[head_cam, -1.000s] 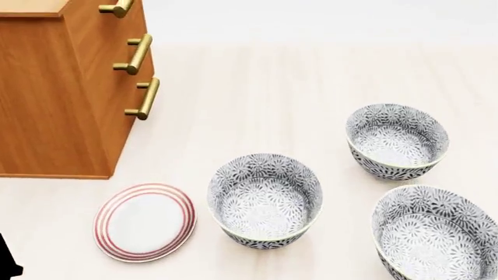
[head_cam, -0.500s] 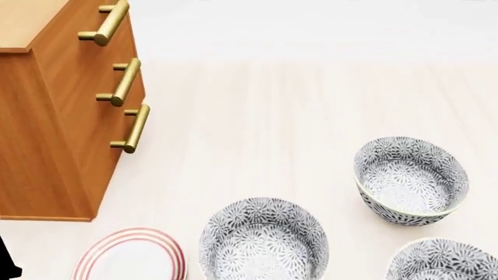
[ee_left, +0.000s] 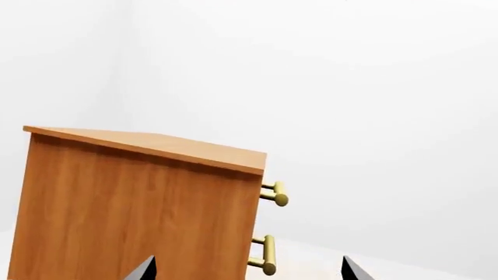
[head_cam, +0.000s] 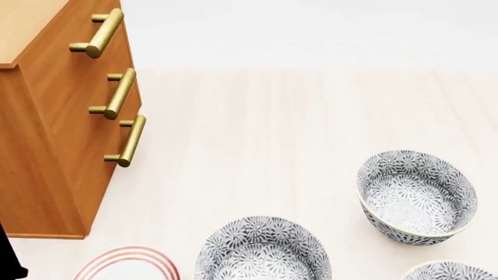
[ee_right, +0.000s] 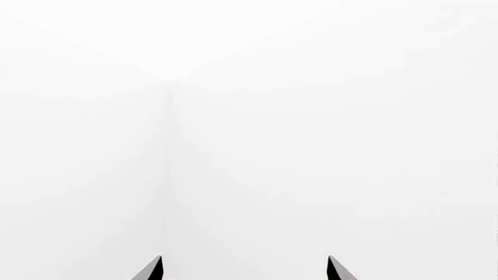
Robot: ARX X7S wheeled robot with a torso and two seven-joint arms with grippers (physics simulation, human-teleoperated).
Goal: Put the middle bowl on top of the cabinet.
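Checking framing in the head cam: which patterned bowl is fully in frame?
The bowl at right, farthest back. Its whole rim and wall show. The bowl beside the red-ringed plate and the one in the corner are both cut by the bottom edge.

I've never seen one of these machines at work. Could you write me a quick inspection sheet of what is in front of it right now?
Surface: pale wood-grain tabletop, bare between the things.
Job's things: tall orange-brown wooden cabinet with three brass bar handles, at the left, nothing visible on its top; three deep white bowls with dark-grey leaf pattern. Which counts as the middle bowl is uncertain; likely the one nearest the cabinet. Another bowl stands right; a third is barely in view.
Clutter: white plate with red rings, beside the likely middle bowl.
Grippers: left gripper and right gripper open, holding nothing.
Cables: nothing seen.
Surroundings: plain white walls.
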